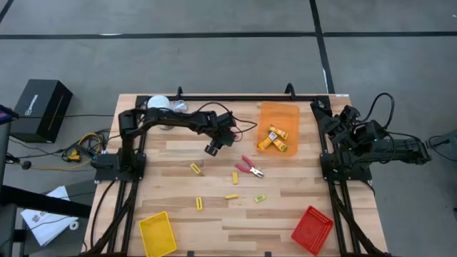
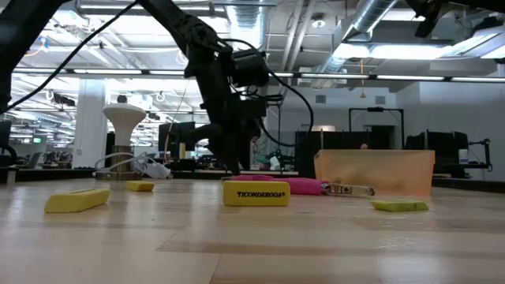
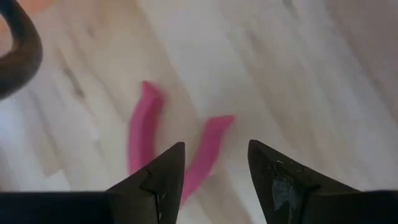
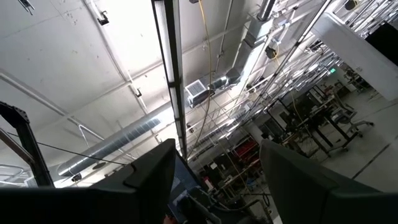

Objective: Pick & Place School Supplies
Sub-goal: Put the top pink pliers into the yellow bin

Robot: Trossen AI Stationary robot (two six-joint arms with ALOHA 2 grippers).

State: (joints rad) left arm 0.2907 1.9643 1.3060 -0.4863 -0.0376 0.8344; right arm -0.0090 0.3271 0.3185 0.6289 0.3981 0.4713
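Pliers (image 1: pixel 249 168) diagonal, handles toward back-left.

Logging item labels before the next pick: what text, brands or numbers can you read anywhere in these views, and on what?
"TICONDEROGA": dark print on the side of the yellow block nearest the low camera.
Dark labels on the yellow pieces in the orange tray: too small to read.
White logo on the black box on the floor left of the table: too small to read.
Nothing else readable.
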